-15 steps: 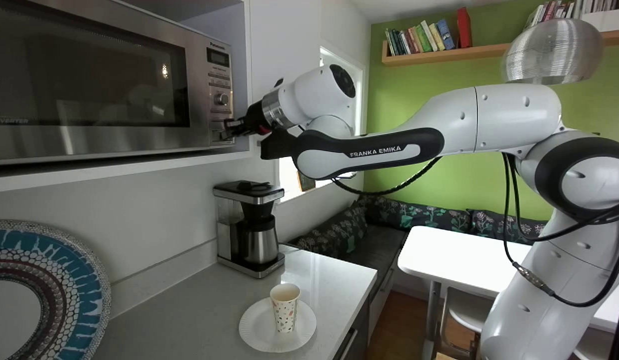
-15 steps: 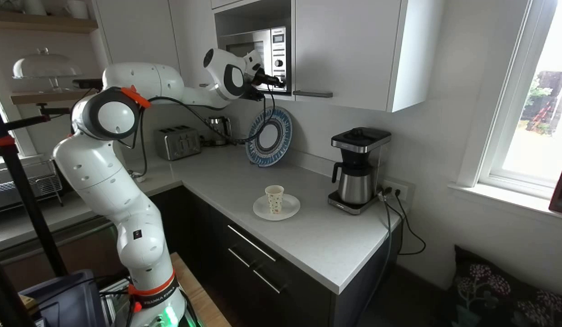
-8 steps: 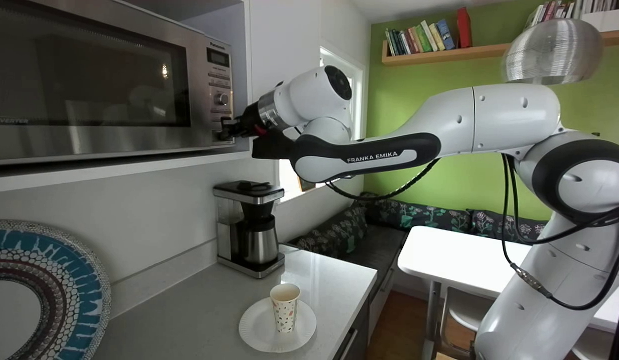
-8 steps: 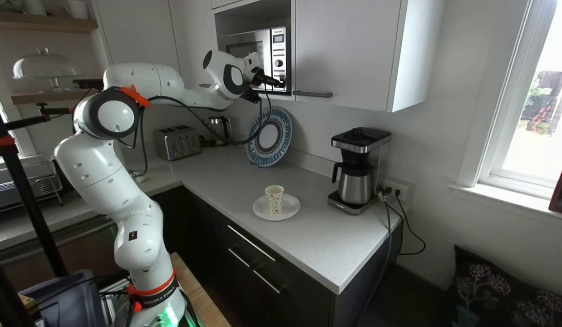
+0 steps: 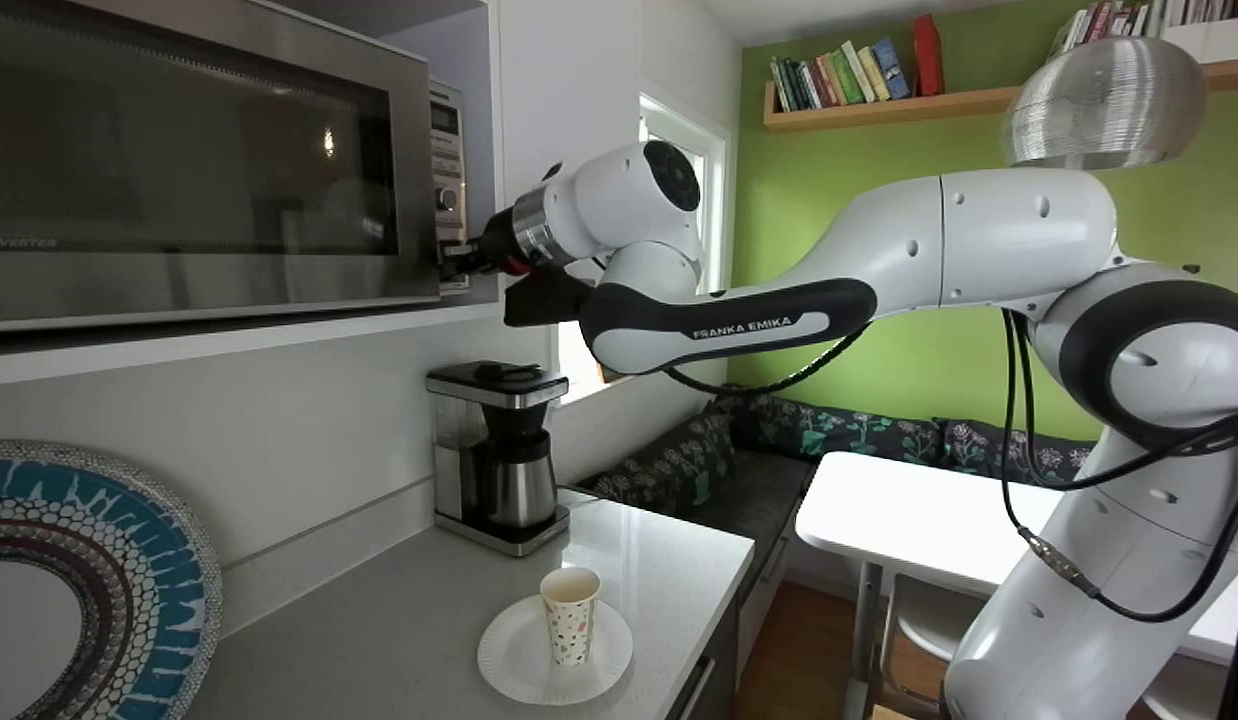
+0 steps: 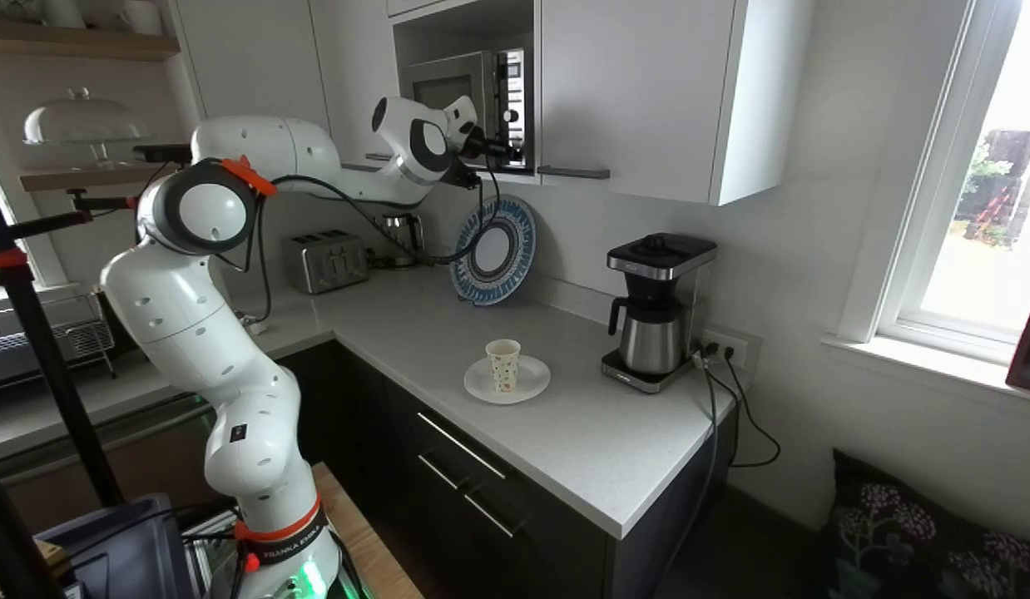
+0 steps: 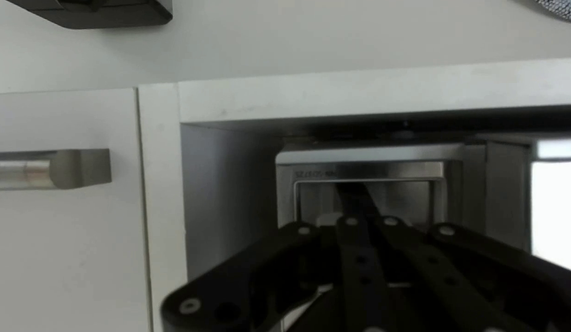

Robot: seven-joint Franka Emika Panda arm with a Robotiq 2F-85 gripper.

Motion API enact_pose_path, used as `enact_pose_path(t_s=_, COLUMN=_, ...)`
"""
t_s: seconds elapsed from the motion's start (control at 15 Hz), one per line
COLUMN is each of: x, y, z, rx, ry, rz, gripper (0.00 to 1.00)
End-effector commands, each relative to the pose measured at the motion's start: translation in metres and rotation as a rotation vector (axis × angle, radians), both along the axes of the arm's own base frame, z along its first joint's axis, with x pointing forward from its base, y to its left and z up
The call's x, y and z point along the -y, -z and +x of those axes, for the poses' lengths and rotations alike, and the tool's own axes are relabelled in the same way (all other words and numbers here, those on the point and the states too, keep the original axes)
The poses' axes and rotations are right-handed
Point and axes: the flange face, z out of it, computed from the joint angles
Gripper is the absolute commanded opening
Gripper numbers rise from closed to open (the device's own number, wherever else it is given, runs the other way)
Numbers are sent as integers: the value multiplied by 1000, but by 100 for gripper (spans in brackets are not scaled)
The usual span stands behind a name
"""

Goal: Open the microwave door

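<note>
The microwave door [image 5: 209, 170] has a dark tinted window in a steel frame. It stands slightly ajar, its free edge forward of the button panel [image 5: 447, 170]. In an exterior view a dark gap shows between the door [image 6: 453, 83] and the panel [image 6: 512, 96]. In the wrist view the door's side edge [image 7: 507, 193] stands at the right. My gripper [image 5: 451, 262] is shut and holds nothing, at the panel's lower end; it also shows there in an exterior view [image 6: 508, 152]. In the wrist view the gripper [image 7: 366, 219] is in front of the large silver button [image 7: 407, 200]; contact is unclear.
The microwave sits in a white cabinet niche [image 7: 207, 193], with a cabinet handle [image 7: 50, 170] beside it. Below on the counter are a coffee maker [image 5: 499, 455], a paper cup [image 5: 571, 620] on a plate [image 5: 504, 650], and a decorated round platter [image 5: 169, 590].
The microwave door has come forward from flush, and its free edge now overlaps part of the button panel. The gripper has moved slightly at the panel's lower end and stays shut.
</note>
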Motion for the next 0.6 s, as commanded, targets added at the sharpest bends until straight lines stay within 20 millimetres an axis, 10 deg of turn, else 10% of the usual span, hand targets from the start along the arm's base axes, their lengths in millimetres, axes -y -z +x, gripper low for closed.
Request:
enact_pose_path(t_s=0.0, x=15, y=-1, z=25, rx=24, ry=-15, rz=0, gripper=0)
enact_pose_path(t_s=0.53, x=10, y=-14, z=1, rx=-128, ry=-60, rz=-35, gripper=0)
